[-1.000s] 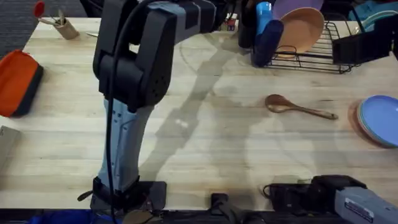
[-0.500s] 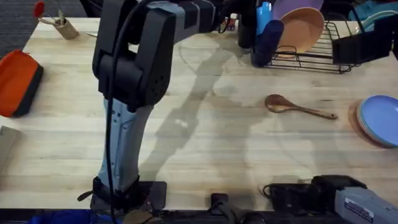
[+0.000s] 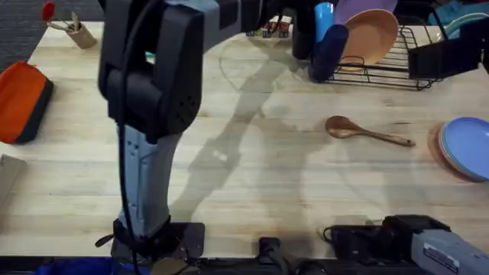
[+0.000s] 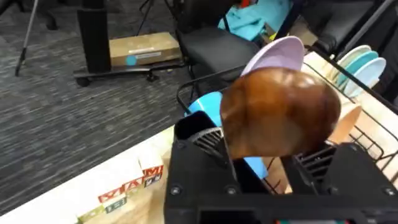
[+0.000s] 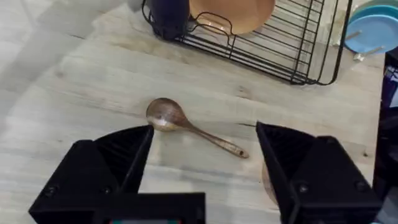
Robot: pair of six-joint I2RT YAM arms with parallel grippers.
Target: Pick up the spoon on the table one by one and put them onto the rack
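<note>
Spoons sit in two places. One wooden spoon [image 4: 280,112] is being let go by the left gripper [image 4: 261,165], its bowl up near the rack [image 3: 382,65], where an orange plate [image 3: 370,34] stands. The other spoon [image 3: 367,131] lies flat on the table [image 3: 252,176], just in front of the rack. Above it the right gripper [image 5: 202,158] spreads wide, holding nothing.

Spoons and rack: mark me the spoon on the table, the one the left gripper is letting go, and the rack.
Spoon on the table [image 3: 345,127]: overhead view, on its bowl.
Spoon being let go: left wrist view, on the bowl's rounded back.
Rack [image 5: 298,46]: right wrist view, on the bare wire floor.
</note>
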